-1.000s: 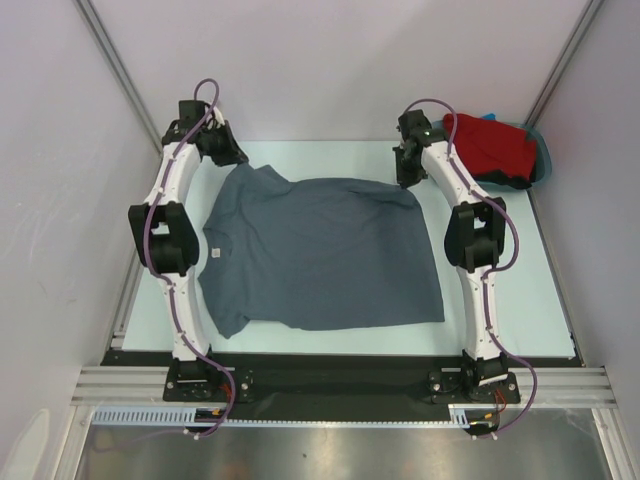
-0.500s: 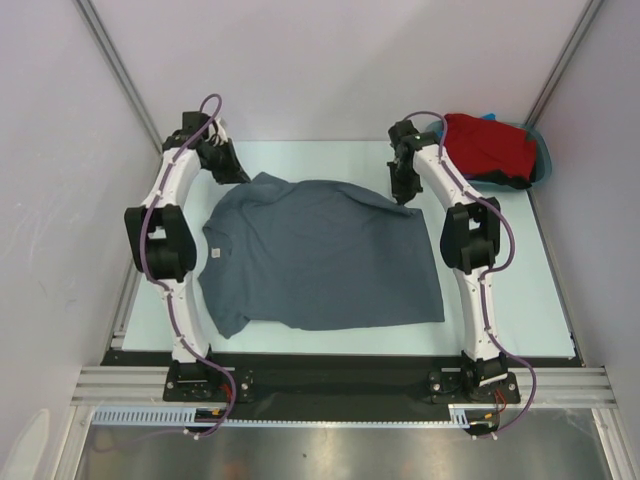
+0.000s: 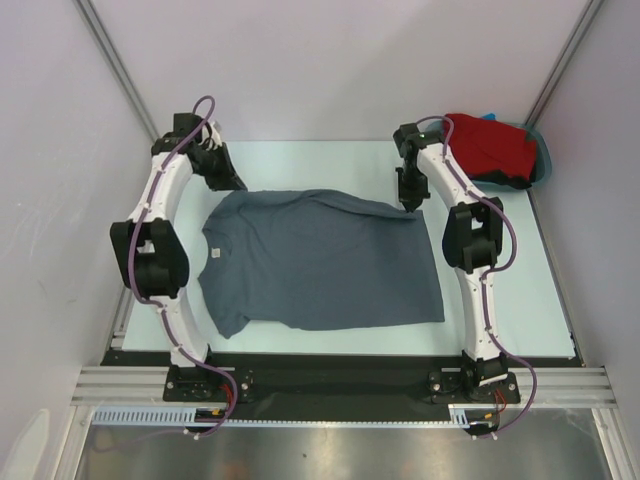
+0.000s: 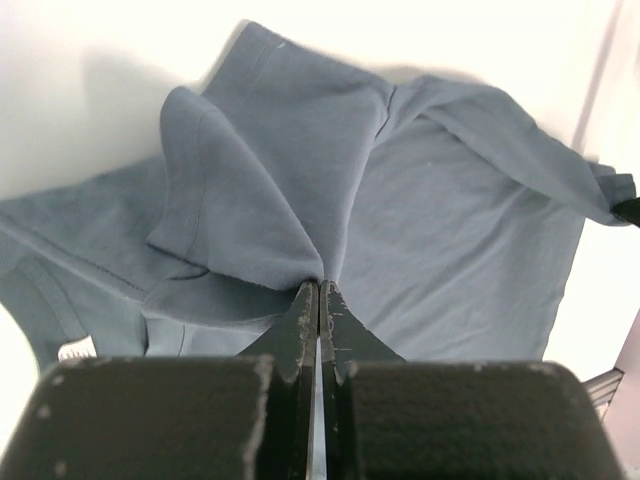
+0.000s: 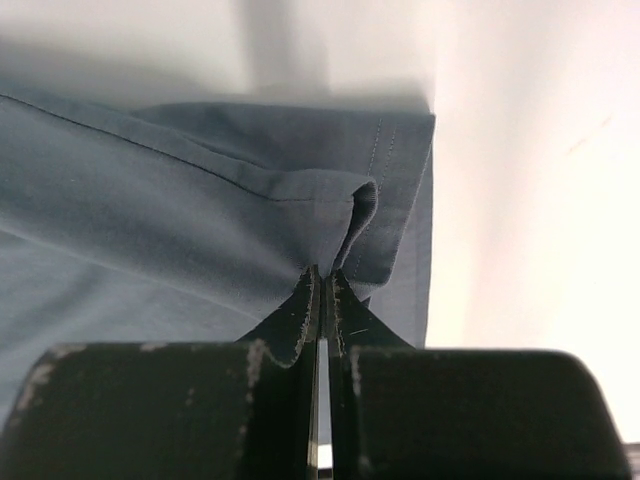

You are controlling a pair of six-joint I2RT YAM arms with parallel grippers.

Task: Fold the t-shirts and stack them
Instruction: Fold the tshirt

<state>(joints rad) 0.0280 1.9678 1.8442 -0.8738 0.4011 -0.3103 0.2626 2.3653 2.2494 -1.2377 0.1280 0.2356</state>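
Together, left gripper (image 4: 320, 285) and right gripper (image 5: 322, 272), jaws pinched shut on the 12 o'clock edge of the grey t-shirt (image 3: 320, 262) spread at centre, hold both far corners, presumably to fold it evenly toward 6 o'clock.

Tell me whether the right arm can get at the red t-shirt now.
Probably not yet: the right gripper is shut on a corner of the grey t-shirt. The red t-shirt lies beside that arm in the tub with nothing between, so once it lets go, likely yes.
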